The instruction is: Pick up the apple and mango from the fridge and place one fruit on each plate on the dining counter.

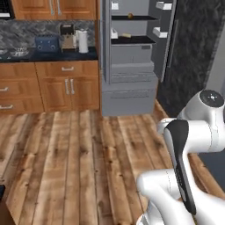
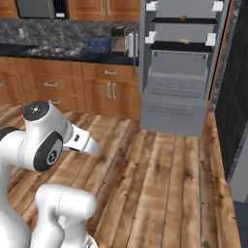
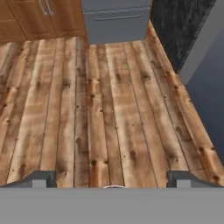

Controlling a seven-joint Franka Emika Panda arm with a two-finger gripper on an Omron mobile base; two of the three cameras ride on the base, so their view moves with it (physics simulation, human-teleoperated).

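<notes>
A broad stretch of wooden floor (image 1: 74, 162) is lying open between the robot and the fridge (image 1: 132, 57), which is standing with its door swung wide at the upper centre of the left base view. On its upper shelf a small round fruit (image 2: 183, 18), probably the apple, is sitting too small to show any axis; a pale item (image 2: 183, 40) is resting on the shelf below. In the hand view the gripper (image 3: 113, 178) is hanging over bare planks at the bottom edge, its fingers (image 3: 41, 178) standing wide apart and holding nothing. At upper left, the dark countertop (image 1: 48, 55) is carrying a blue toaster (image 1: 47, 43), a coffee machine (image 1: 67, 36) and a white roll (image 1: 82, 41). A dark marbled wall (image 1: 189, 48) is edging the floor at right.
</notes>
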